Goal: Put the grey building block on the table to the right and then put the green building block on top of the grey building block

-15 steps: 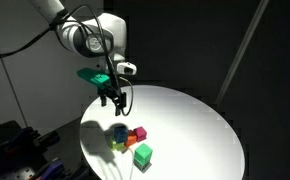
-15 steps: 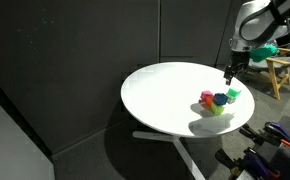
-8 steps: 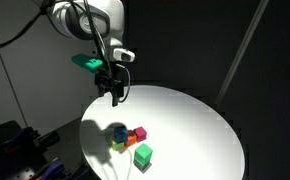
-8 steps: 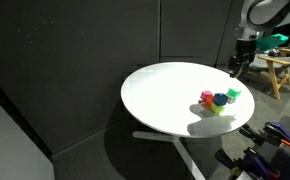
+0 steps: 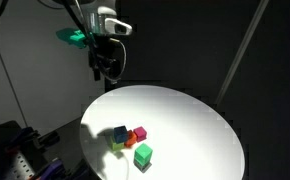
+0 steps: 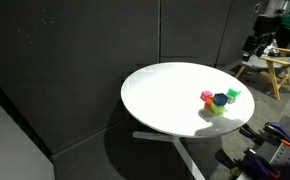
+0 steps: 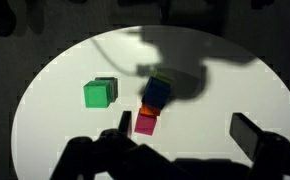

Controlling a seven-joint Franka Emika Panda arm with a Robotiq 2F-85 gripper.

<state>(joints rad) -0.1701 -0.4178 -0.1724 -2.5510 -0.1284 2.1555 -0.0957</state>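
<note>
My tool (image 5: 106, 70) hangs high above the desk (image 5: 190, 125), its jaws spread as wide as they go, gripping nothing and touching nothing. In the wrist view the two fingers show only as dark shapes along the bottom edge, well apart. Reading that view from the left, the green building block (image 7: 98, 93) sits on top of the grey one, beyond the left finger and clear of the other blocks. Nearer the tool's centre line is a tight huddle: one dark blue block (image 7: 158, 93), with a sliver of one yellow-green block (image 7: 161, 79) behind it, one red-orange block (image 7: 151, 109) and one pink block (image 7: 145, 124) closest to the fingers. That makes six blocks by my count, one of each colour. I can pick out the grey building block in the wrist view. All the blocks lie well below the tool, near the desk's edge. The desk is a large round white top, brightly lit, and the tool's shadow falls across it. The room around it is dark, with black walls (image 6: 75, 60), and a wooden frame (image 6: 273, 68) stands off to one side in an exterior view.
</note>
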